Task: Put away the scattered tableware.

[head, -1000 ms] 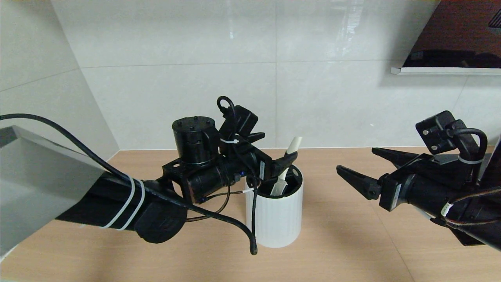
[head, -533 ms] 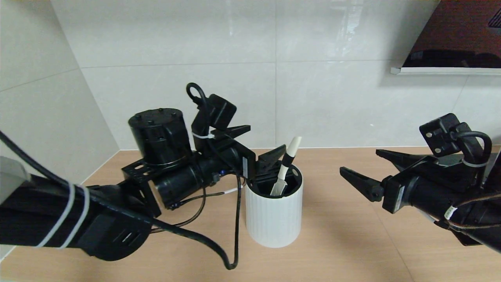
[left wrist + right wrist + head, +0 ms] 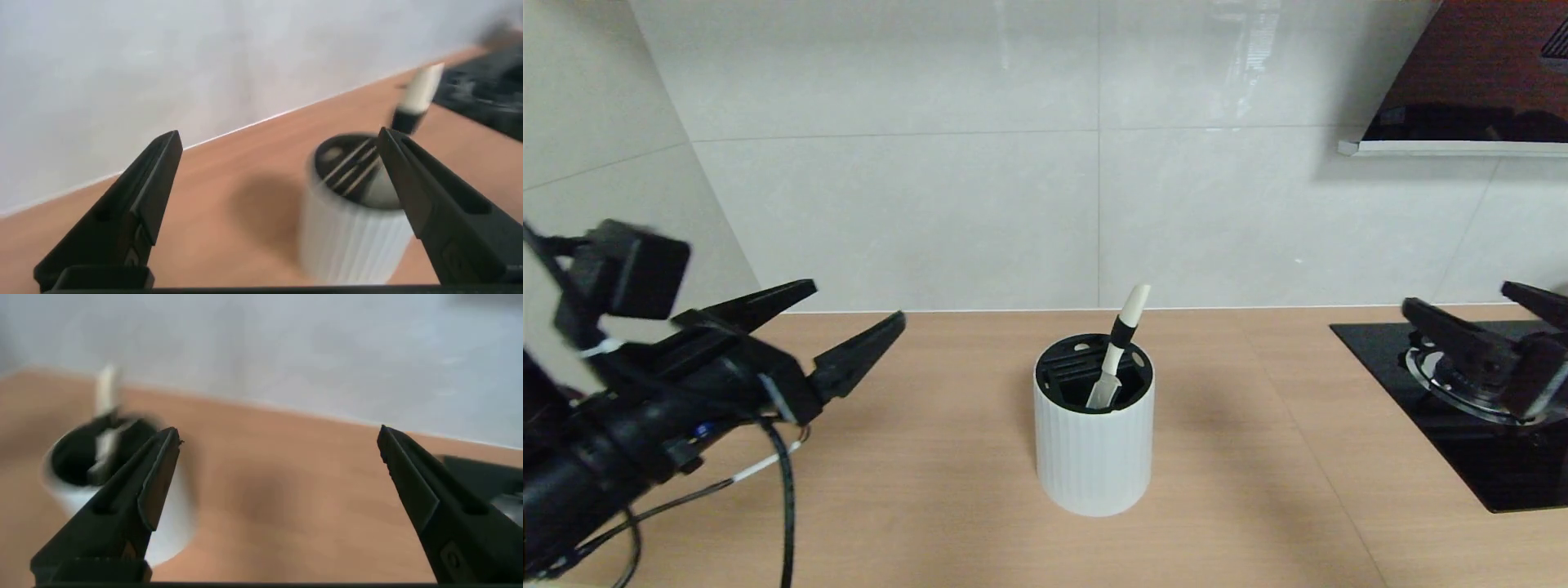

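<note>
Since a second ago the left end effector point(image 3: 854, 302) has drawn back well left of the holder point(image 3: 1094, 457), spread wide and empty. The right end effector point(image 3: 1458, 296) has retreated well right of the holder, also wide. The knife stands tilted inside the holder on the counter point(image 3: 931, 490). Both wrist views look back at the holder between spread, empty jaws. This piece looks put away.
</note>
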Controlling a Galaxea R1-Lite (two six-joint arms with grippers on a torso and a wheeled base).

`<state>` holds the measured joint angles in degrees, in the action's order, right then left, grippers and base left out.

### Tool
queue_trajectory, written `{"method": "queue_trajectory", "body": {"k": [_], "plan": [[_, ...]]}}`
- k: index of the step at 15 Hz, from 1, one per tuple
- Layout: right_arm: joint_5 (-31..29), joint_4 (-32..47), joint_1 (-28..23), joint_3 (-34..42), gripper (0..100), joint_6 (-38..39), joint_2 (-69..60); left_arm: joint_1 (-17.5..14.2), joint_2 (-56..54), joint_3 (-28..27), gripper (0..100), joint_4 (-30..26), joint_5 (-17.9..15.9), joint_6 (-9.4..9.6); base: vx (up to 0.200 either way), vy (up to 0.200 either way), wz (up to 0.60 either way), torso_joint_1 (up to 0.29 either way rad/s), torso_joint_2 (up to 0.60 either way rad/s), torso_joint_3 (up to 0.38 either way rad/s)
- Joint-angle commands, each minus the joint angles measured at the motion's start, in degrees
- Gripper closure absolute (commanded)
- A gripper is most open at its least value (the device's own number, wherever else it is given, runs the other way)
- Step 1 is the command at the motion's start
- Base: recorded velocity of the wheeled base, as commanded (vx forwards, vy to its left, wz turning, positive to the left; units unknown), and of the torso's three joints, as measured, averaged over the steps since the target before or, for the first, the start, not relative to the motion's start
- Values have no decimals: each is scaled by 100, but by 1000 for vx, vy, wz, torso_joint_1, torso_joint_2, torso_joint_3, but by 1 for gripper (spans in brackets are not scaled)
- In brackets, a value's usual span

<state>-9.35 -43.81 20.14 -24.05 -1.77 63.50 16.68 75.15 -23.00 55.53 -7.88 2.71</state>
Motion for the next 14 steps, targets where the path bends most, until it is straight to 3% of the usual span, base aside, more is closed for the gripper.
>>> {"method": "queue_trajectory", "body": {"k": [1,3,5,7,9,11,14], "plan": [[-14,1727,-379,6,0,1,-2333,-323,-1899,1105,0,-358,23,11,0,0,0,0,0,0],[-85,3467,-397,-355,0,1,-3582,-314,-3042,1395,0,-1334,14,-16,0,0,0,0,0,0],[-585,5445,-405,-1286,0,1,-4460,-314,-4431,1421,0,-3224,-30,-42,0,0,0,0,0,0],[-1245,6394,-432,-1884,0,10,-4847,-367,-5389,1193,0,-4551,-39,-218,0,0,0,0,0,0],[-1324,6473,-968,-1787,0,10,-5111,-657,-5810,1395,0,-4630,-47,-262,0,0,0,0,0,0],[-1297,6473,-1065,-1365,0,1,-5524,-850,-6364,1703,0,-4648,-74,-271,0,0,0,0,0,0],[-1148,6447,-1030,-943,0,361,-5770,-965,-6962,2002,0,-4674,-39,-578,0,0,0,0,0,0]]}}
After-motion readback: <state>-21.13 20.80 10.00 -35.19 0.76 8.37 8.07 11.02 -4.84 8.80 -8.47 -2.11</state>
